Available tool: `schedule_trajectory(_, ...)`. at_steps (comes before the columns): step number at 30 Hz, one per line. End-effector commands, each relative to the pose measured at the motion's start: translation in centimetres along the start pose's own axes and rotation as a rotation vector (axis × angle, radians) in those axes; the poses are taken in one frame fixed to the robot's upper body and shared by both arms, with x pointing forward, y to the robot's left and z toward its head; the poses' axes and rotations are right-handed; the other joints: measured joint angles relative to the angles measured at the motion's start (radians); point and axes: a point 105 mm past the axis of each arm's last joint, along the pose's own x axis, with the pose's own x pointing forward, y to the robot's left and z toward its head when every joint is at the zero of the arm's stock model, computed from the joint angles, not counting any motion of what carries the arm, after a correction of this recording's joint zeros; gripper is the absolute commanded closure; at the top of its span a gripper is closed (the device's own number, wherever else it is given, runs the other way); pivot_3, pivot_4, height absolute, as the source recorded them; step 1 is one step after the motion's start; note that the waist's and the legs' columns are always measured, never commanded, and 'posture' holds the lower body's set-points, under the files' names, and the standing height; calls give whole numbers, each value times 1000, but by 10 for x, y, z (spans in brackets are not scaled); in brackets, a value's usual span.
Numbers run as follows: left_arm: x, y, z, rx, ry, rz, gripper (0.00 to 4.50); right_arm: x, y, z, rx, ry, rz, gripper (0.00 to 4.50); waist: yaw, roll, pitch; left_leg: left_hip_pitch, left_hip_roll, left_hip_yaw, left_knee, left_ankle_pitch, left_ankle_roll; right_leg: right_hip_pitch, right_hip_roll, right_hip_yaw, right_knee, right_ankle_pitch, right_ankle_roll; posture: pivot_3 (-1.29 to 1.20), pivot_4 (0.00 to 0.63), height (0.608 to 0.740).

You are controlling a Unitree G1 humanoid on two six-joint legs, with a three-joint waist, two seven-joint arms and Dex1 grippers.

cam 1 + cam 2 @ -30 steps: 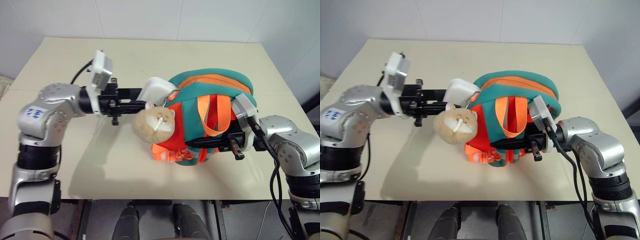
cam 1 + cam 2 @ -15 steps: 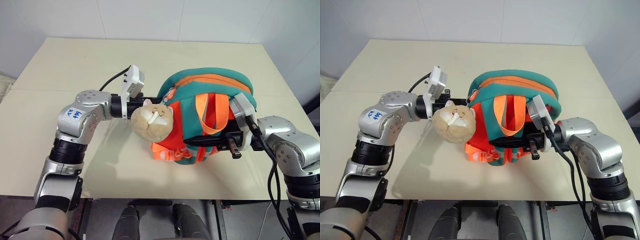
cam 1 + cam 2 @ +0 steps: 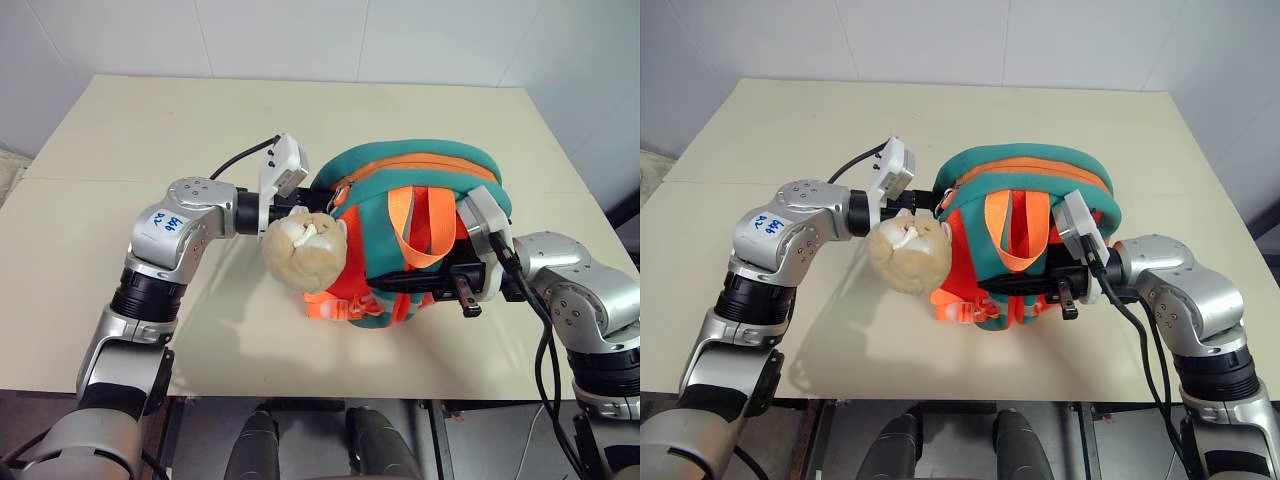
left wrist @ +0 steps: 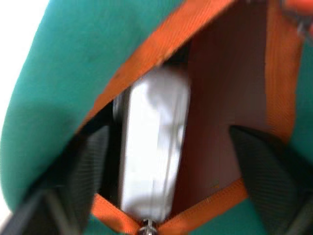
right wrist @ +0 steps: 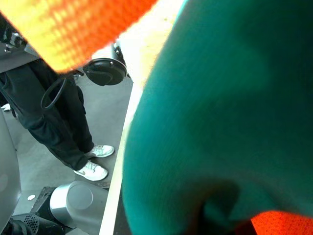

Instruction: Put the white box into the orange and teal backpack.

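Seen from the head camera, a beige surface carries the orange and teal backpack, which lies just right of centre with its orange straps on top. A tan plush toy charm hangs at the backpack's nine o'clock side. The left gripper comes in from nine o'clock and points into the backpack's opening, its tips hidden behind the charm and the teal rim. The right gripper reaches in from three o'clock, jaws clamped together on the backpack's fabric beneath the orange straps, near the backpack's five o'clock edge. In the left wrist view, the white box sits inside the backpack, standing on its narrow edge within the orange-trimmed opening, teal fabric to its nine o'clock and the orange-brown lining to its three o'clock. The two black fingers of the left gripper stand wide apart, one on either side of the box, not touching it. In the right wrist view, teal backpack fabric sits close in front of the lens with an orange strap at eleven o'clock; past the surface's edge, a person's dark trousers and white shoes stand on the grey floor at eight o'clock.
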Motion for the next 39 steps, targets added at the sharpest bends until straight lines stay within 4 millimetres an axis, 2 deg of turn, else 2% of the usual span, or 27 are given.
schedule_trajectory(1, -13, 1, 20, 90, -8, 40, 0, 3, 2, 5, -35, -6, 16, 4497, -2, 0, 0, 0, 0, 0, 0, 0, 0, 0, 0, 0, 0, 0, 0, 0, 150, 740)
schedule_trajectory(7, -37, -8, 28, 120, 27, 70, 0, 3, 2, 5, -36, -6, 14, 4497, -6, 1, 0, 0, 0, 0, 0, 0, 0, 0, 0, 0, 0, 0, 0, 0, 150, 740)
schedule_trajectory(14, -80, -31, 53, 214, -29, 183, 0, 4, 1, 5, -35, -7, 10, 4497, -16, 1, 1, 0, 0, 0, -1, 0, 0, 0, 0, 0, 0, 0, 0, 0, 150, 740)
schedule_trajectory(17, -98, -47, 58, 171, -85, 182, 0, 3, 1, 4, -33, -5, 7, 4497, -22, 1, 1, 0, 0, 0, -1, 0, 0, 0, 0, 0, 0, 0, 0, 0, 150, 740)
schedule_trajectory(22, -119, -78, 51, 39, -151, 150, 0, 1, 1, 2, -28, -6, 2, 4497, -23, 1, 1, 1, 0, -1, 0, 0, 0, 0, 0, 0, 0, -1, 0, 0, 150, 740)
schedule_trajectory(24, -126, -79, 50, -8, -224, 204, 0, 1, 1, 2, -26, -6, 2, 4497, -23, 1, 1, 1, 0, -1, 0, 0, 0, 0, 0, 0, 0, -1, 0, 0, 150, 740)
schedule_trajectory(25, -130, -78, 50, -18, -266, 240, 182, 1, 1, 2, -26, -6, 1, 4497, -23, 1, 1, 1, 0, -1, 0, 0, 0, 1, 0, 0, 0, -1, 0, 0, 150, 740)
schedule_trajectory(27, -133, -83, 39, -53, -206, 259, 579, 1, 0, 2, -26, -5, 0, 4497, -22, 1, 1, 2, 0, -1, 0, 0, 0, 1, 0, 0, 0, -1, -1, 0, 150, 740)
schedule_trajectory(31, -130, -91, 34, -59, -179, 248, 1738, 0, 0, 2, -25, -5, 2, 4497, -22, 1, 1, 1, 0, -1, 1, 0, 0, 1, 0, 0, -1, -1, -2, 0, 150, 740)
schedule_trajectory(33, -126, -92, 31, -67, -162, 239, 1783, 0, -1, 2, -25, -5, 3, 4497, -22, 1, 1, 1, 0, 0, 1, 0, 0, 1, 0, 0, -1, -5, -9, 0, 150, 740)
schedule_trajectory(37, -114, -97, 29, -60, -143, 186, 1783, 0, -2, 2, -28, -6, 4, 4497, -21, 1, 1, 1, 0, 0, 1, 0, 0, 1, 0, 1, -1, -6, -10, 0, 150, 740)
schedule_trajectory(39, -110, -101, 30, -69, -132, 154, 1393, 0, -2, 2, -31, -7, 0, 4497, -21, 1, 1, 1, 0, 0, 1, 0, 0, 1, 0, 1, -1, -6, -10, 0, 150, 740)
